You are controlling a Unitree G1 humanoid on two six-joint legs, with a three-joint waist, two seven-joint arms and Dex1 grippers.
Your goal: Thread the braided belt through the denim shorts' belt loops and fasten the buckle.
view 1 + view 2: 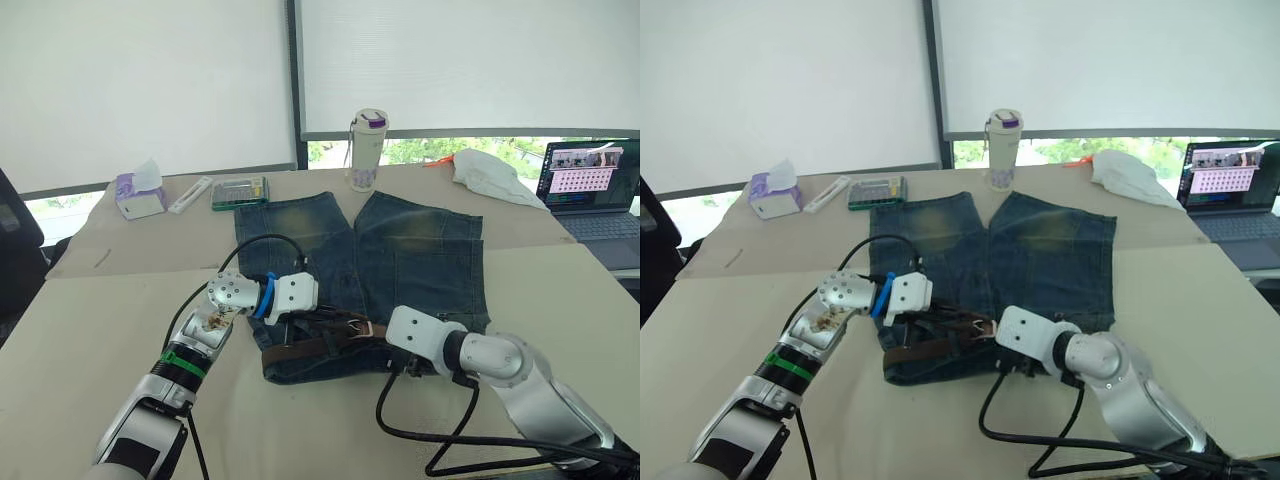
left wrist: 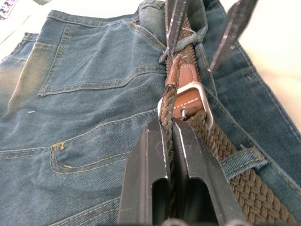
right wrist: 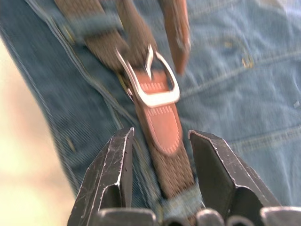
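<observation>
Near the surface's front edge, the left pincer (image 2: 170, 141) is clamped on the one soft, floppy belt (image 2: 221, 146) lying along the waistband of the one pair of shorts (image 1: 400, 250), best gripped just behind its single stiff buckle (image 3: 151, 82), which the right pincer (image 3: 160, 141) straddles wide, gripping nothing.

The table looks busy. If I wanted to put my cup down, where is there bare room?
Bare table lies on the robot's left, between the tissue box and the left arm, and on its right, between the denim shorts and the laptop. The far edge is crowded: bottle, flat case, white cloth. Both grippers work at the waistband.
</observation>
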